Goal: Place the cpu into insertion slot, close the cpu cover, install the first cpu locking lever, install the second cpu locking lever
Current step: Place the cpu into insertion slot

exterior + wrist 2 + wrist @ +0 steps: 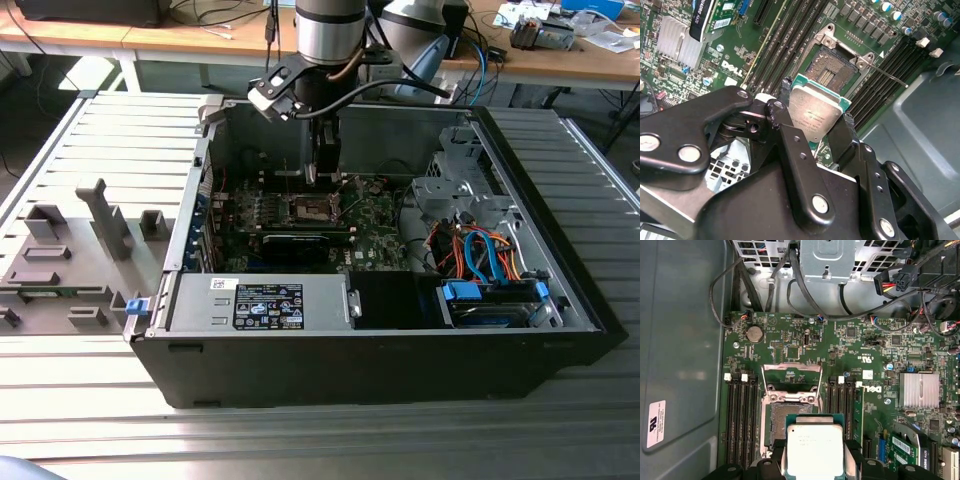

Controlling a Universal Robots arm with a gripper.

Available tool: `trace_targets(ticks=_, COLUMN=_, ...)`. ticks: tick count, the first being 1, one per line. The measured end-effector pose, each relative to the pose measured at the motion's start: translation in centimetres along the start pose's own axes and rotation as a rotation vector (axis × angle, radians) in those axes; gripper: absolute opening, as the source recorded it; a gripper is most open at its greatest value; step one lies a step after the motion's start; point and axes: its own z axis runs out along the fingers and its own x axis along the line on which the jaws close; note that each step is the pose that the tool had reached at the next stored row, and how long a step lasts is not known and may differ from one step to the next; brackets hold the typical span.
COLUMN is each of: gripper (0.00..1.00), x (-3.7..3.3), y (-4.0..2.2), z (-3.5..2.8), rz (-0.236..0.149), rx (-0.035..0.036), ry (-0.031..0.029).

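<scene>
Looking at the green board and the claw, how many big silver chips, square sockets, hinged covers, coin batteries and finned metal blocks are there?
Silver chip, gripped by the claw: 1
Square socket: 1
Cover frame, open: 1
Coin battery: 1
Finned metal block: 1
Total: 5

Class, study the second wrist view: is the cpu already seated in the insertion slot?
No: the gripper holds the cpu by its edges, apart from the insertion slot, whose contacts lie bare.

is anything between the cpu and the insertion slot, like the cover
Nothing visible. The pincer holds the cpu near the bare insertion slot, and the cpu cover stands swung open, off the slot's opening.
</scene>
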Motion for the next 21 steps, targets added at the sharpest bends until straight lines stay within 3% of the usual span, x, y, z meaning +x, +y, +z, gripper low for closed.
trace_targets(ticks=21, gripper=0.54, x=0.02, y=-0.01, z=0.53, rz=0.0, rx=0.0001, ry=-0.0001)
